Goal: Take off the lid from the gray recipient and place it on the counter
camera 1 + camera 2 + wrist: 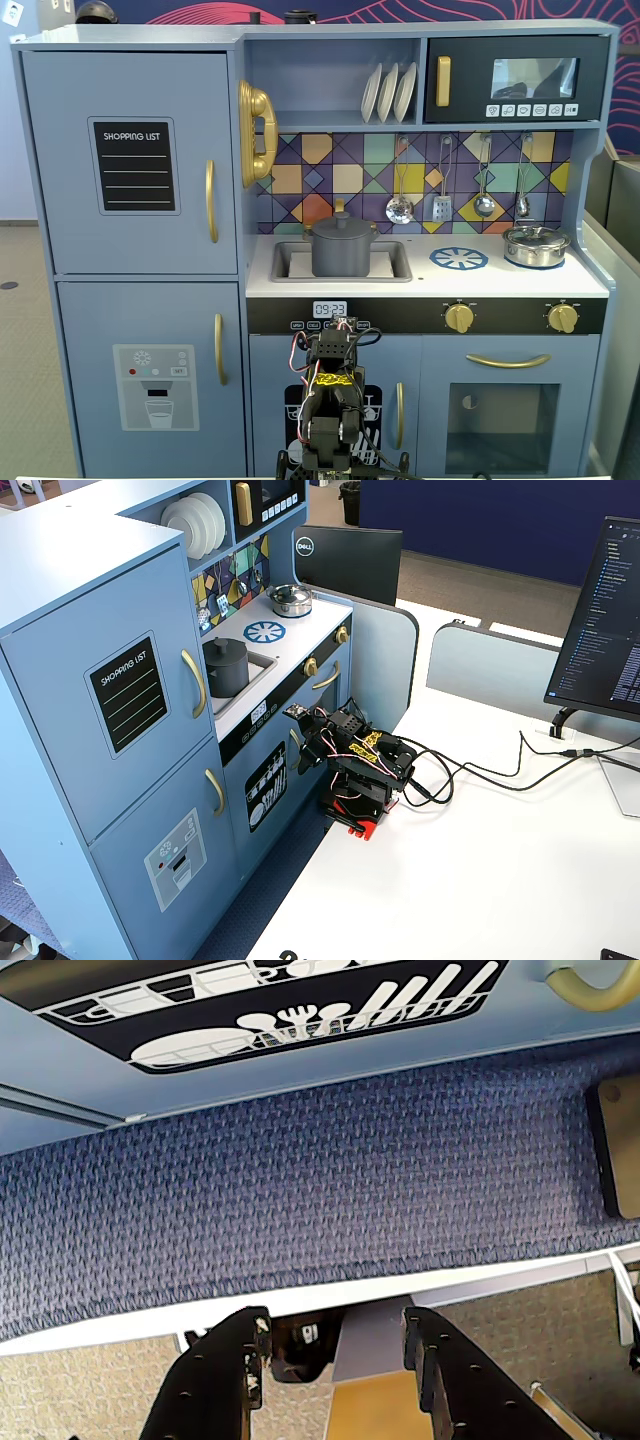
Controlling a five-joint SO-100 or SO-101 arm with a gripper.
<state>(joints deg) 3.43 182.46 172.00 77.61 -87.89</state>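
Observation:
The gray recipient (342, 255) stands in the sink recess of the counter (500, 282), at the left end of the worktop in both fixed views. The lid (342, 225) sits closed on it, knob up. Pot (228, 672) and lid (226, 646) also show in the other fixed view, on the counter (305, 620). My arm (335, 395) is folded low in front of the cabinet, well below the counter and far from the pot. In the wrist view my gripper (337, 1328) points down at the floor; its jaws stand apart with nothing between them.
A shiny steel pot (535, 245) with its own lid stands at the counter's right end, beside the printed blue burner (459, 258). Utensils hang on the backsplash. The arm's base (352, 800) sits at the white table's edge, cables trailing right. Blue carpet (300, 1190) lies below.

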